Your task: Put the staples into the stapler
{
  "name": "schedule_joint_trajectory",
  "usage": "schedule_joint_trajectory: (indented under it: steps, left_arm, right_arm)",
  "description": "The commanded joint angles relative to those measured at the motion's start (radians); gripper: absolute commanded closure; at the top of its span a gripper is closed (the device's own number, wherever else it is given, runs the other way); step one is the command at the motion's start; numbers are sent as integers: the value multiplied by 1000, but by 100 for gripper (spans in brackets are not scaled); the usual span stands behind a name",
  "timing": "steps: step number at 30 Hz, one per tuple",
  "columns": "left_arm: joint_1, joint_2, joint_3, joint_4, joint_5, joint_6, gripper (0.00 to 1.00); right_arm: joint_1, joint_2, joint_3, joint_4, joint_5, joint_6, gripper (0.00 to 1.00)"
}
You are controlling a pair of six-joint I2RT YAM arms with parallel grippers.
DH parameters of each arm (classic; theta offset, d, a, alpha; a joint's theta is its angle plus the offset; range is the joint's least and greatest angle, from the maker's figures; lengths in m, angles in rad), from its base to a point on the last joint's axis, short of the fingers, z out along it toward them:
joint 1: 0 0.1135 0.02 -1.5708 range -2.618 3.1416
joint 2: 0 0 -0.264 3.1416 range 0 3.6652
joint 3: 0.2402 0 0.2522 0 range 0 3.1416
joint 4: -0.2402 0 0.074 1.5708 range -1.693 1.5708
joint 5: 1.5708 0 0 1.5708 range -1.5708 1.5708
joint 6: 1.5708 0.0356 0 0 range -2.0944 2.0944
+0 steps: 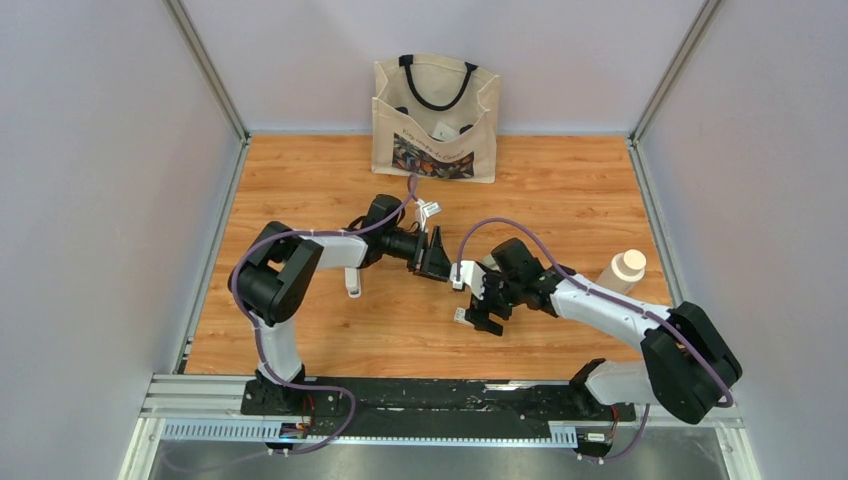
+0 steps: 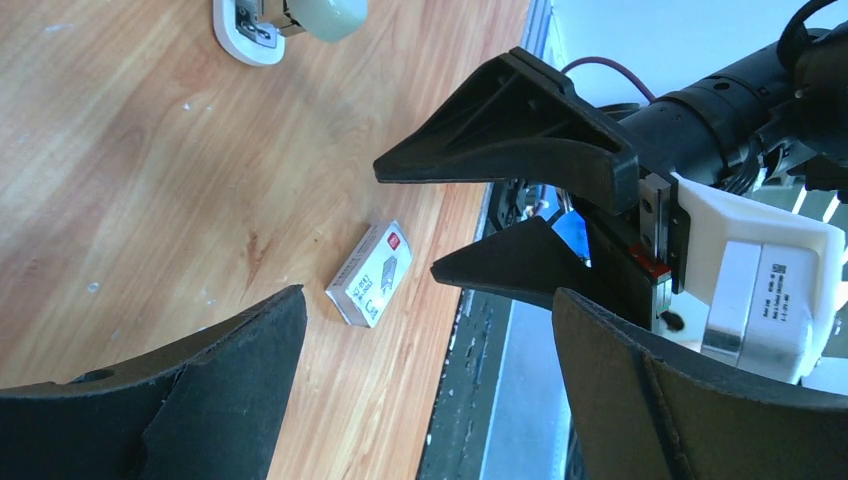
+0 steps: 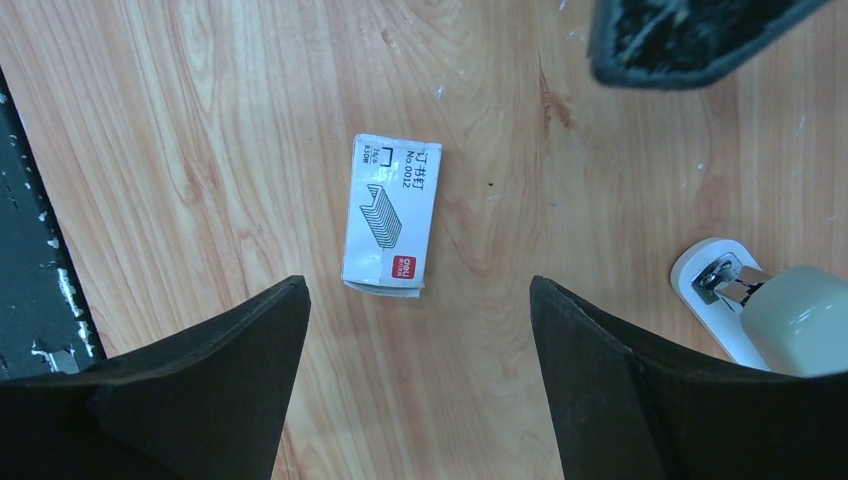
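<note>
The staple box [image 3: 390, 215] lies flat on the tabletop [image 3: 200, 100] near the pale stapler [image 3: 770, 320], straight below the right gripper [image 3: 418, 320], whose empty jaws stand apart, the box's long axis crossing their closing line; the left gripper [image 1: 432, 255], jaws wide too, looks farther off.

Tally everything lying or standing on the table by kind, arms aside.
tote bag: 1
bottle: 1
staple box: 1
stapler: 1
small white item by the left arm, too small to name: 1
Total: 5
</note>
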Motion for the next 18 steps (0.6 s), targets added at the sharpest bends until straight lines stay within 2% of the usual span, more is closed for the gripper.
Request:
schedule_joint_trajectory:
  steps: [1,18]
  left_arm:
    - [-20,25,-11,82,48,-53,0]
    - [-26,62,1,2,112,-4,1]
  right_arm:
    - [4,4,8,25,-4,-12,16]
    - [8,42,25,65,64,18,16]
